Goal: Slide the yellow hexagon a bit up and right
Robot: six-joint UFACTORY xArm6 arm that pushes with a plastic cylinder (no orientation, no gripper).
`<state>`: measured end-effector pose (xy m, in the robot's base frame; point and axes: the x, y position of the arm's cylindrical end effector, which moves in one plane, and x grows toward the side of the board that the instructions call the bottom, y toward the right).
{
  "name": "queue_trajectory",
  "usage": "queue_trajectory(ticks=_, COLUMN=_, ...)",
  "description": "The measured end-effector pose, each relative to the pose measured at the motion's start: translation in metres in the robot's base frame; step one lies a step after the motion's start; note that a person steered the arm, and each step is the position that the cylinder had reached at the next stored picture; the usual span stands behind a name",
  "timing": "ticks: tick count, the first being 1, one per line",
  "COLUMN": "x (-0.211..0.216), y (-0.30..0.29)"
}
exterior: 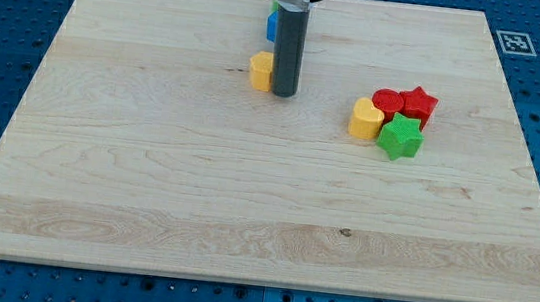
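The yellow hexagon (260, 71) lies on the wooden board (146, 178) near the view's top centre. My tip (283, 93) rests on the board touching the hexagon's right side. The dark rod rises from there to the view's top and hides part of a blue block (272, 24), with a sliver of green above it, just above the hexagon.
A cluster sits at the view's right: a yellow heart (365, 119), a red cylinder (388, 102), a red star (419, 104) and a green star (399, 137), all touching. A marker tag (514, 42) lies off the board's top right corner.
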<state>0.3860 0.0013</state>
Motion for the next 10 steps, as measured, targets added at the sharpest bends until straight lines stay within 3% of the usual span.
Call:
queue_trajectory(ticks=2, x=0.003, y=0.037)
queue_trajectory(ticks=3, x=0.046, y=0.067)
queue_trajectory(ticks=4, x=0.090, y=0.060)
queue_trajectory(ticks=5, x=0.090, y=0.014)
queue_trajectory(ticks=7, x=0.027, y=-0.028)
queue_trajectory(ticks=10, x=-0.016, y=-0.043)
